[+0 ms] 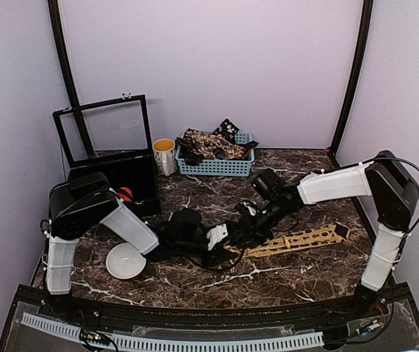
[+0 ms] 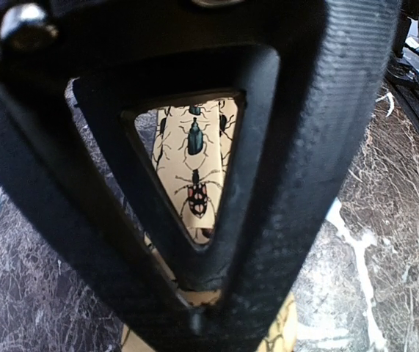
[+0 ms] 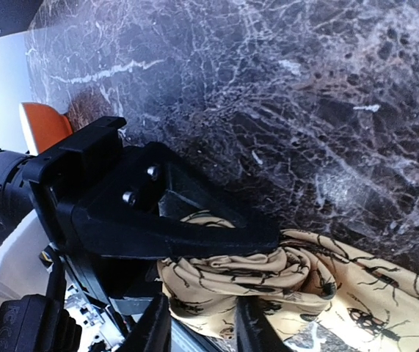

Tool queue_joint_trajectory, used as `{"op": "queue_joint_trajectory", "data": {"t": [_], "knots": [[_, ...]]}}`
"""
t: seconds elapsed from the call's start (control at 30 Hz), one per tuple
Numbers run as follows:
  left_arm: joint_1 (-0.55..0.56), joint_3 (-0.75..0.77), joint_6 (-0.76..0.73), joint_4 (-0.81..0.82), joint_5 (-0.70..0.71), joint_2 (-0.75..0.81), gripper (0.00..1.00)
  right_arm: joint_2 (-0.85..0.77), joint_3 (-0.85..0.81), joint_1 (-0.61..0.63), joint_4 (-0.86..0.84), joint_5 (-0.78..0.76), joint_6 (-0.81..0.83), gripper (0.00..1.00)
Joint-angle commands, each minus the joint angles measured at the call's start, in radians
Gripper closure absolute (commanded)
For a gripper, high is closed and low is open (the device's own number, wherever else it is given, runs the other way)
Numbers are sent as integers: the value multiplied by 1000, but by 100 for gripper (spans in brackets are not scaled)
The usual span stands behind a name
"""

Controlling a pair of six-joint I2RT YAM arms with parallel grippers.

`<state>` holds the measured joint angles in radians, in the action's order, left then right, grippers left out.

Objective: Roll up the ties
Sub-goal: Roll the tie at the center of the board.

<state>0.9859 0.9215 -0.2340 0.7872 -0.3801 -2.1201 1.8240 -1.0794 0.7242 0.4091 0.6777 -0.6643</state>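
Observation:
The mustard-tan tie [image 1: 304, 239] with dark beetle prints lies flat across the marble table, its left end rolled into a loose coil [image 3: 268, 271]. My left gripper [image 1: 220, 236] is at that coil. In the left wrist view the left gripper [image 2: 198, 312] has its fingers part open at the tie [image 2: 194, 158]. My right gripper [image 1: 247, 229] meets it from the right. In the right wrist view the right gripper [image 3: 202, 326] has its fingers part open at the coil, with the left gripper's finger [image 3: 158, 227] lying across the coil's top. Dark ties [image 1: 213, 143] are heaped in the basket.
A pale blue basket [image 1: 216, 167] stands at the back centre, with a white mug [image 1: 164, 155] to its left. A black box [image 1: 125, 176] with its lid raised is at the back left, with an orange object [image 1: 125, 194] by it. A white bowl [image 1: 126, 260] sits front left.

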Motion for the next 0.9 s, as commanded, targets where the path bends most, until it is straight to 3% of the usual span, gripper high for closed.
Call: {"op": "queue_joint_trajectory", "data": {"t": [0.0, 0.13, 0.17, 0.3, 0.4, 0.63, 0.87], "knots": [[9, -19, -35, -167, 12, -8, 72, 44, -12, 9, 68, -134, 7, 67], [10, -16, -35, -166, 10, -9, 71, 71, -32, 10, 99, -145, 16, 65], [10, -16, -35, -166, 10, -10, 71, 70, -32, 12, 96, -141, 19, 68], [10, -13, -36, -172, 13, -11, 70, 81, -45, 11, 110, -125, 48, 100], [7, -12, -31, -168, 21, -4, 68, 73, -28, 0, 96, -117, 63, 100], [-4, -35, -27, -86, 34, 79, 30, 35, 50, -62, 15, -81, 111, 100], [3, -32, -22, -26, 60, 72, 15, 15, 121, -117, -68, -13, 164, 100]]}}
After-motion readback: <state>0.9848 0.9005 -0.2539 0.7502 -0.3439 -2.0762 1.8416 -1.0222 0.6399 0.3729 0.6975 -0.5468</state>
